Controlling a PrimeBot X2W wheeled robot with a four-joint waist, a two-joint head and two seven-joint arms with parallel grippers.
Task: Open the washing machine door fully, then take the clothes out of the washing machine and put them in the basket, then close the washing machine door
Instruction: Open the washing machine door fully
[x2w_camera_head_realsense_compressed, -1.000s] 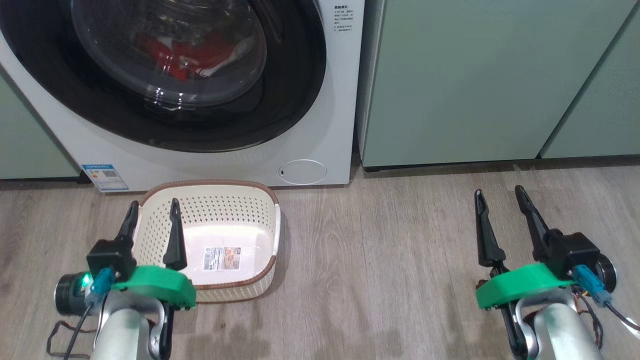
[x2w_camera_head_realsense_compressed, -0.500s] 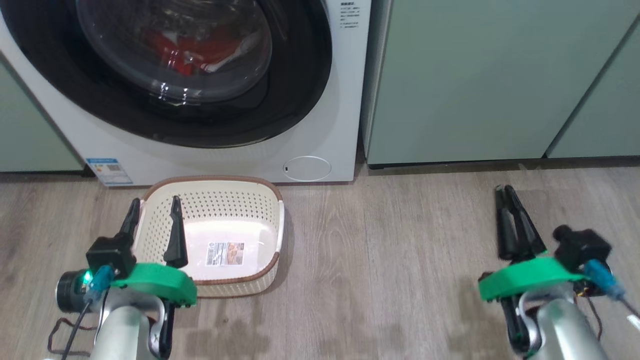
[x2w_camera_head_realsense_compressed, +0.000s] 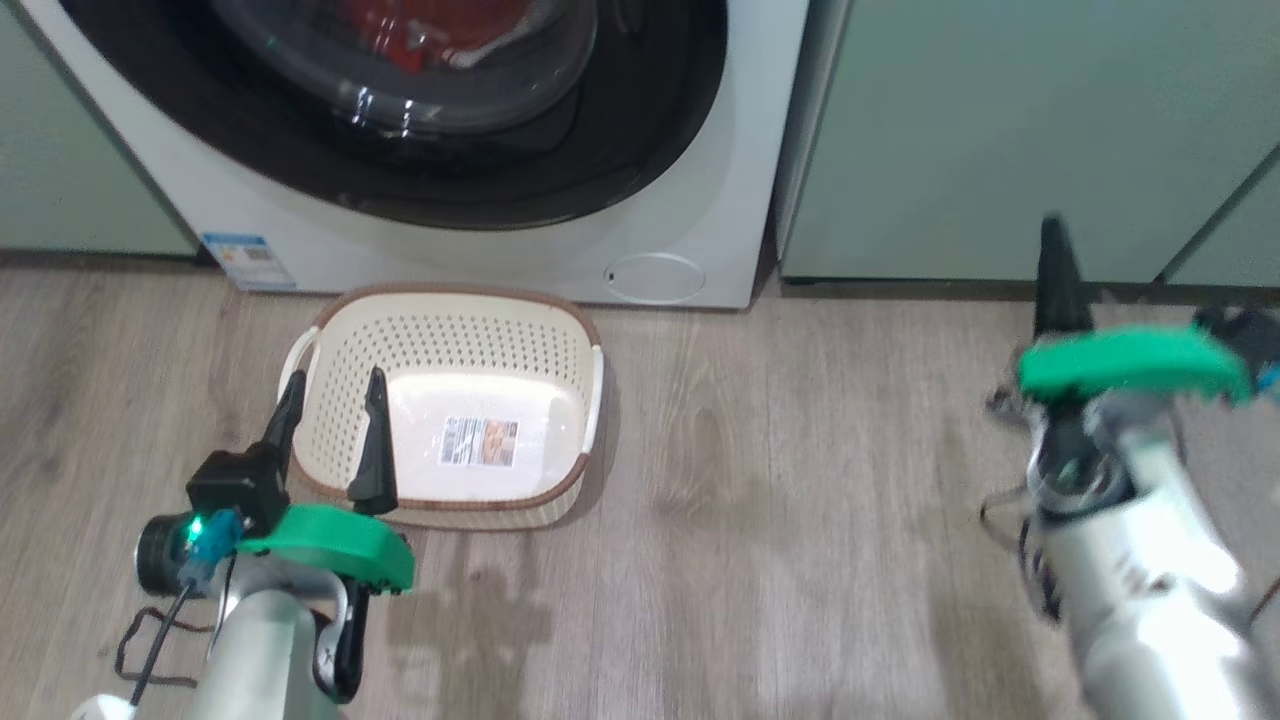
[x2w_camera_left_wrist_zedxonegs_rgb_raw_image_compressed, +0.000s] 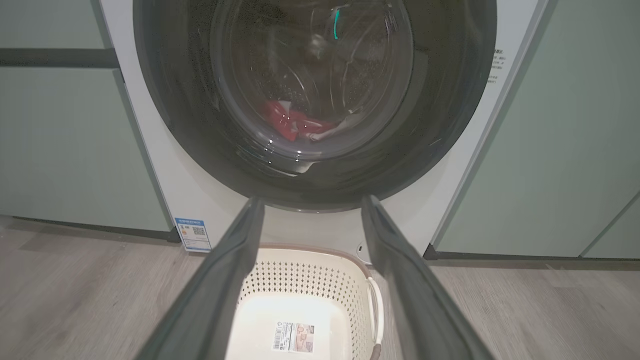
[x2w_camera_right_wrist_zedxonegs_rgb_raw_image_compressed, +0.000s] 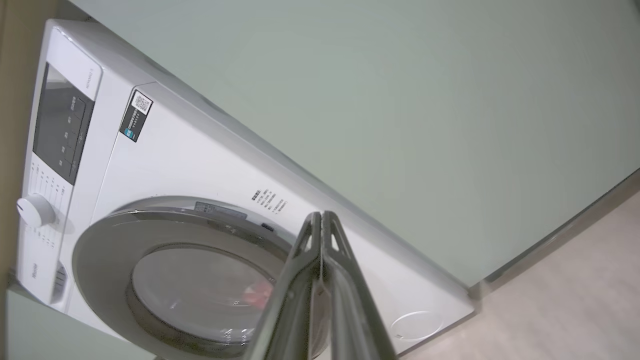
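Washing machine door (x2w_camera_head_realsense_compressed: 640, 150) shut, seemingly flush on the white front-loading washing machine (x2w_camera_head_realsense_compressed: 740, 200); glossy black rim, bulging clear window. Red clothes (x2w_camera_left_wrist_zedxonegs_rgb_raw_image_compressed: 292, 122) bunched low in the drum behind the glass. Cream perforated basket (x2w_camera_head_realsense_compressed: 450, 340), brown rim, upright on floor just before the machine, paper label on its bottom.

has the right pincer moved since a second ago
Yes. The right pincer has shut and moved up the head view: its tips now overlap the base of the green cabinet, where before they stopped short of it.
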